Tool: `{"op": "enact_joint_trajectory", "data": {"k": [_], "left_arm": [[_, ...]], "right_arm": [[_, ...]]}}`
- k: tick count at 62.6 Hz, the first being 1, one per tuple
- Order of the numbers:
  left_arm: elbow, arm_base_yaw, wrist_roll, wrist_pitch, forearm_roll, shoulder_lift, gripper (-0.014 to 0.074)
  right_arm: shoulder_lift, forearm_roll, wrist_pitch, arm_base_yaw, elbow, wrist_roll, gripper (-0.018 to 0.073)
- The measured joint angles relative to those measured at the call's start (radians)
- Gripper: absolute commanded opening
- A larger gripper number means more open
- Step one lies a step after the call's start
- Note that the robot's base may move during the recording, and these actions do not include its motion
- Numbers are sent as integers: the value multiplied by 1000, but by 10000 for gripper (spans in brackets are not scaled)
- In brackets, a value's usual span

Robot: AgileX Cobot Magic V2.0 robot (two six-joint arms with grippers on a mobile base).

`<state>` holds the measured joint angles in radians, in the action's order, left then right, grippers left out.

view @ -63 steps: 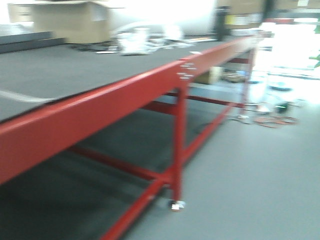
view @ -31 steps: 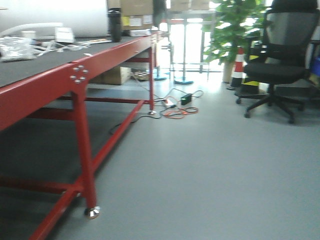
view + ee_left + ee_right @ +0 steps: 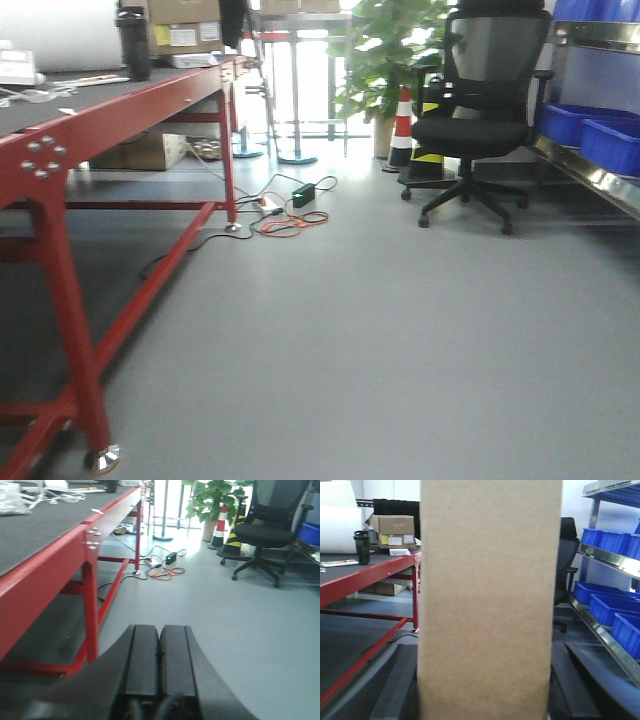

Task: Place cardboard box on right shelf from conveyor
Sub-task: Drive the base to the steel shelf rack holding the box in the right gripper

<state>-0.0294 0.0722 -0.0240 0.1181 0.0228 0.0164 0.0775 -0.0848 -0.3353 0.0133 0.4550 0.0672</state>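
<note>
Grey floor point(image 3: 400, 330); right gripper point(image 3: 485, 680) seemingly pinches cardboard box point(image 3: 490, 580) between jaws, left gripper point(image 3: 159, 655) closed

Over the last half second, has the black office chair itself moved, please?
No. The chair slid left in the front view, but so did the traffic cone beside it; the camera swung right.

Table point(image 3: 60, 130) along left, near to far. Bottle point(image 3: 132, 40), labelled boxes point(image 3: 185, 25) on its far end; carton point(image 3: 150, 150) beneath far end. Cables point(image 3: 285, 215) on floor point(image 3: 400, 340), just right of far table leg. Chair point(image 3: 480, 110) far right; cone point(image 3: 403, 120) just left of chair, plant point(image 3: 385, 50) behind cone. Shelf point(image 3: 600, 185) along right edge, bins point(image 3: 590, 135) on it. Cardboard box point(image 3: 487, 605) upright, nearest in right wrist view, table at its left, shelf at its right.
</note>
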Motion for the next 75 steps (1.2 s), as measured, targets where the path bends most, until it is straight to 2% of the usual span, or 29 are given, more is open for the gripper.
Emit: {"op": "enact_joint_trajectory", "data": {"k": [75], "left_arm": [[0, 0, 0, 0, 0, 0, -116]], "right_arm": [[0, 0, 0, 0, 0, 0, 54]]}}
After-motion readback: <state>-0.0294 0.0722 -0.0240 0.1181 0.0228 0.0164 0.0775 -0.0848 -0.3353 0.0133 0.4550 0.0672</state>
